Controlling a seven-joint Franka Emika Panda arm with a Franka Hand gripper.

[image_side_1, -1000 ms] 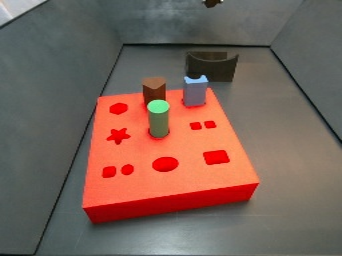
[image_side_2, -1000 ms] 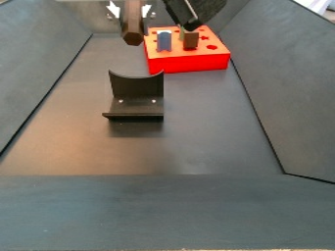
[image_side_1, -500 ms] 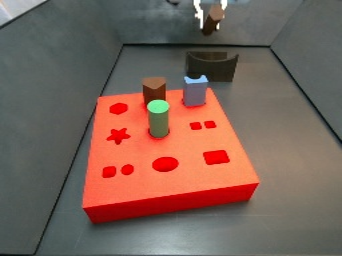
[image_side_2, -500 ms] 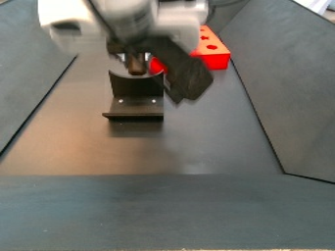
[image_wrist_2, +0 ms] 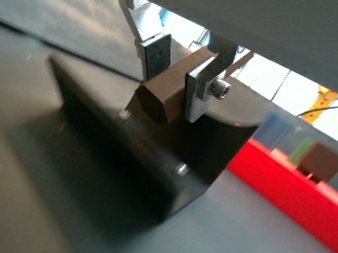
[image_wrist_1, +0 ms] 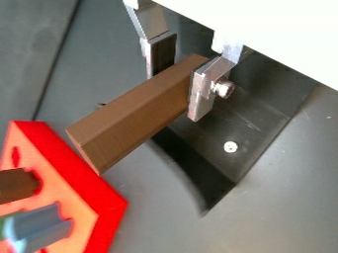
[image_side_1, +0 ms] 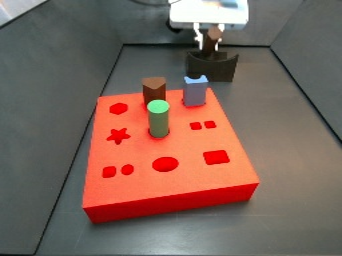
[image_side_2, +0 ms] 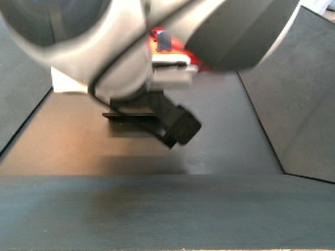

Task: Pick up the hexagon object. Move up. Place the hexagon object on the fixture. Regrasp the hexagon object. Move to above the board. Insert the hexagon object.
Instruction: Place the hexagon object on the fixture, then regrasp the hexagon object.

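My gripper (image_wrist_1: 183, 71) is shut on the hexagon object (image_wrist_1: 129, 121), a dark-brown prism peg clamped at one end between the silver fingers (image_wrist_1: 208, 87). The peg is tilted and sticks out toward the red board (image_wrist_1: 55, 193). It also shows in a wrist view (image_wrist_2: 161, 97), right over the curved notch of the dark fixture (image_wrist_2: 126, 148). In a side view the gripper (image_side_1: 210, 44) hangs just above the fixture (image_side_1: 214, 68) behind the board (image_side_1: 174, 160). In a side view the arm hides most of the fixture (image_side_2: 128, 116).
On the board stand a green cylinder (image_side_1: 159, 118), a wider brown peg (image_side_1: 155, 90) and a pale blue notch-topped peg (image_side_1: 195, 91). Grey walls close in the dark floor (image_side_1: 301, 180) on all sides.
The gripper has come down from high above the back of the bin to just over the fixture, carrying the hexagon object. The arm now fills one side view.
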